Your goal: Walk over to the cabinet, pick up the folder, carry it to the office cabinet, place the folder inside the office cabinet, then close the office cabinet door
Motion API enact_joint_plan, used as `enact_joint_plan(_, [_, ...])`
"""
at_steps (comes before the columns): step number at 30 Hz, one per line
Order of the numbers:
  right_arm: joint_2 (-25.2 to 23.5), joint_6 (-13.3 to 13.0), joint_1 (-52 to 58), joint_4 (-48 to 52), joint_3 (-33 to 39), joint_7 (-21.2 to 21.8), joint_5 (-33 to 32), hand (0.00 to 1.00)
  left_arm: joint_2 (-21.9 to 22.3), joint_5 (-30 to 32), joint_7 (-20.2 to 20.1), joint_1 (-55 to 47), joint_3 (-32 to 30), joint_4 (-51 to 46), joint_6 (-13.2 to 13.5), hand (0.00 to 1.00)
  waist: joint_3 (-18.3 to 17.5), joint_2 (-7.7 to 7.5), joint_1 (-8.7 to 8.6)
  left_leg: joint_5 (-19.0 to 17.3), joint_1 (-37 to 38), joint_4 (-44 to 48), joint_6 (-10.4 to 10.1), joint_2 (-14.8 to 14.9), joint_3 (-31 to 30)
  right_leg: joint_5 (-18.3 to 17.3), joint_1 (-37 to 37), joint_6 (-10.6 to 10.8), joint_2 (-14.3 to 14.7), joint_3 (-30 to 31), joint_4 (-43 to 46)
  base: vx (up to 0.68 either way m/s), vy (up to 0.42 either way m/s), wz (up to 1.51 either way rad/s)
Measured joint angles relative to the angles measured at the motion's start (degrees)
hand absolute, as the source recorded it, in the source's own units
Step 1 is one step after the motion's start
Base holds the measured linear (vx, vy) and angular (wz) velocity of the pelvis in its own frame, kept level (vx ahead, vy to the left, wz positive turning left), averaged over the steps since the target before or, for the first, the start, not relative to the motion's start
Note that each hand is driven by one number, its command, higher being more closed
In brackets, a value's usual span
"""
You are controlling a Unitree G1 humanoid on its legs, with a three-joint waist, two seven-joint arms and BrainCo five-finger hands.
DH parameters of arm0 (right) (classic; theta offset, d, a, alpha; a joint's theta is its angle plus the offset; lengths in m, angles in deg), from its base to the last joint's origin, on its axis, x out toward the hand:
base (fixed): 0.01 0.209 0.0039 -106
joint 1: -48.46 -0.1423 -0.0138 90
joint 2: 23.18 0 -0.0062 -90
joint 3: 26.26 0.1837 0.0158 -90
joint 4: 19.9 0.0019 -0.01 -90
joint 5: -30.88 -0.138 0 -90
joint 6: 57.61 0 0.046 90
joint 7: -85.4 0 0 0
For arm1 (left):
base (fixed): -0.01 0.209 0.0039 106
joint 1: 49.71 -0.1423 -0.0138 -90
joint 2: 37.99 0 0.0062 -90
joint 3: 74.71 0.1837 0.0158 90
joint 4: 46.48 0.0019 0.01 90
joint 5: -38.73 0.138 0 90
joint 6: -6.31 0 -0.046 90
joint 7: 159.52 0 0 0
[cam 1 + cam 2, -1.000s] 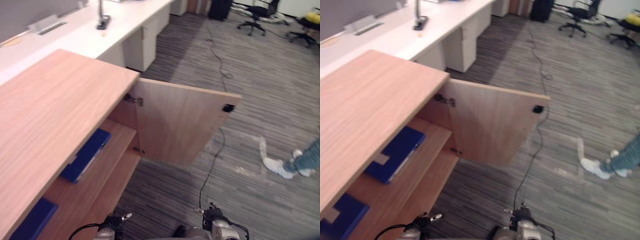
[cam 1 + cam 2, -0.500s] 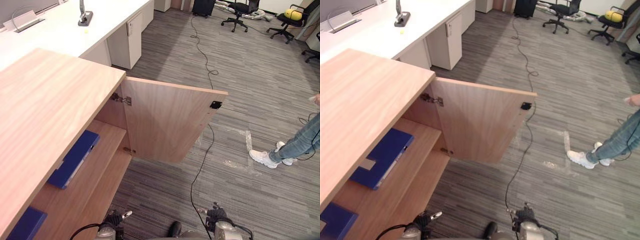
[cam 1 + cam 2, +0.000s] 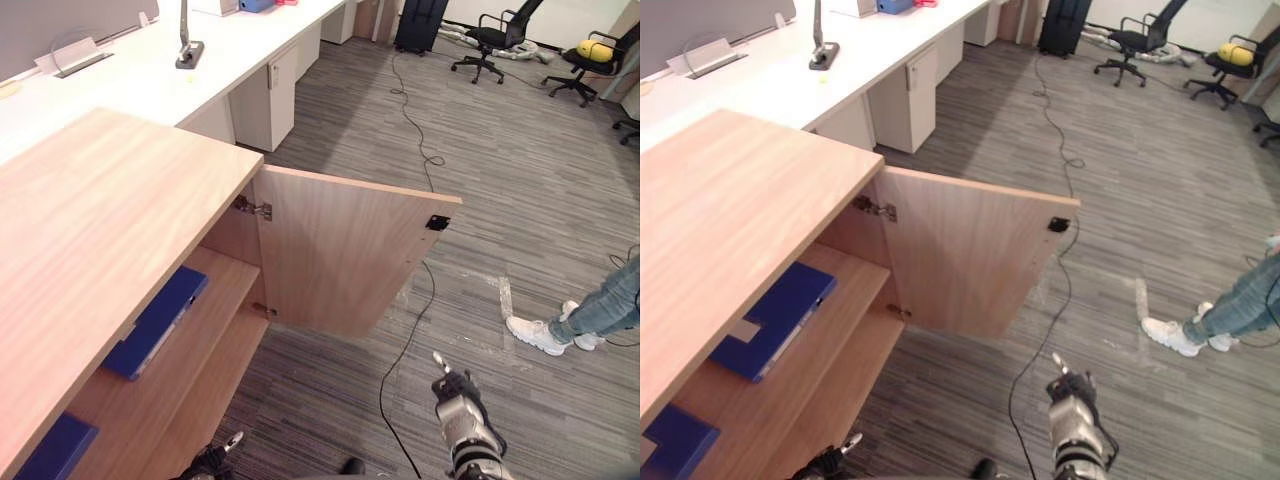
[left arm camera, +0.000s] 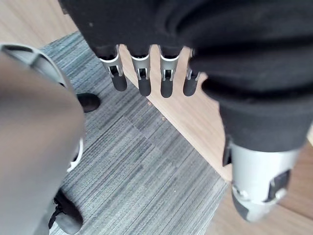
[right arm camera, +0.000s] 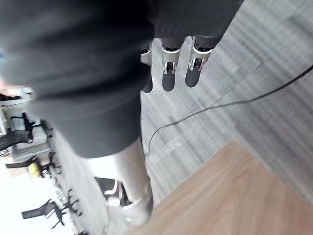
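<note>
**At the cabinet, door wide open**

Inside the cabinet [image 3: 120, 200] the folder [image 3: 155, 322] lies flat on the shelf [image 3: 225, 275], near its front edge, so I reckon only the door [image 3: 340, 250] is left. My right hand [image 3: 460, 405] hangs low, well short of the door's free edge, with fingers straight and empty. My left hand [image 4: 145, 78] is loose and empty too, down by the cabinet's base.

What worries me: I'm facing the door's inner side, so a plain push would just swing it wider. I'd have to reach past the free edge and draw it in. If the folder overhangs, the door could catch on it.

Room looks fine, with bare floor [image 3: 480, 160] beyond the door and a person [image 3: 590, 318] standing well off to the right.
</note>
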Motion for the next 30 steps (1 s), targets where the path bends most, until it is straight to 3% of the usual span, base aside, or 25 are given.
enact_joint_plan(2, [1.34,-0.36,-2.94,1.61,-1.84,-0.03,-0.29,0.00,0.40,-1.68,0.16,-0.63,-1.41,-0.05,0.00,0.00,-0.25,0.22,0.83,-0.89,-1.40,2.80,0.68,0.93,-0.95,-0.01,0.51,0.00,0.04,0.00,0.00,0.01,-0.046,0.20])
enact_joint_plan(4, [5.80,-0.25,-10.10,-4.02,-1.80,0.09,0.09,0.00,0.99,-3.06,0.04,-1.05,-2.36,-0.79,0.04,0.00,-0.18,0.32,1.19,-1.31,-3.14,5.45,0.70,1.75,-2.82,-0.01,0.88,0.00,0.30,0.00,-0.08,-0.01,-0.049,0.51])
enact_joint_plan(5, [14.26,-0.44,-18.88,-15.75,-1.79,2.11,0.00,0.00,1.73,-3.87,-0.10,-1.12,-3.56,-1.31,0.60,0.00,0.41,1.30,3.06,-2.63,-4.66,9.21,0.96,3.42,-5.89,-0.02,2.68,-0.02,1.08,-0.60,-0.41,-0.02,-0.039,0.61])
enact_joint_plan(7, [17.39,-0.74,-22.74,-17.82,-2.09,3.29,0.82,0.00,1.77,-3.97,-0.39,-1.91,-4.01,-1.07,1.15,0.00,0.47,2.10,4.95,-3.09,-5.59,11.39,1.17,4.92,-7.03,-0.33,3.75,-0.37,1.63,-0.89,-0.44,-0.02,0.009,0.52])
enact_joint_plan(14, [15.64,-1.08,-25.76,-17.80,-11.07,6.54,1.18,0.00,1.48,-4.48,-0.45,-2.72,-2.74,-1.05,1.46,0.00,0.78,2.89,6.91,-3.08,-8.49,13.45,1.25,6.73,-9.67,-1.04,4.04,-1.16,3.20,-1.99,-1.21,-0.02,0.011,0.19])
enact_joint_plan(20, [16.40,-0.39,-31.88,-19.60,-13.30,6.27,1.52,0.00,0.93,-4.65,-0.78,-2.03,0.37,-1.14,2.41,0.00,1.26,3.51,6.88,-2.44,-10.22,13.74,1.27,6.62,-12.20,-1.19,3.99,-1.21,3.21,-2.62,-1.22,-0.04,0.035,0.14])
enact_joint_plan(26, [18.14,0.94,-35.28,-20.42,-16.14,6.87,6.76,0.00,0.34,-4.63,-1.22,-1.65,1.80,-1.16,2.56,0.00,1.56,3.41,6.93,-0.33,-11.08,10.71,0.59,5.80,-13.52,-1.21,3.40,-1.21,3.15,-4.47,-1.25,-0.04,0.005,0.17])
enact_joint_plan(30, [18.77,1.26,-36.27,-15.52,-25.21,8.48,13.24,0.00,0.14,-4.35,-1.60,-1.63,1.48,-1.10,2.57,0.00,1.83,3.00,6.55,1.24,-11.09,8.42,0.23,5.54,-12.54,-1.29,1.80,-1.37,3.30,-3.90,-1.26,-0.03,-0.010,-0.08])
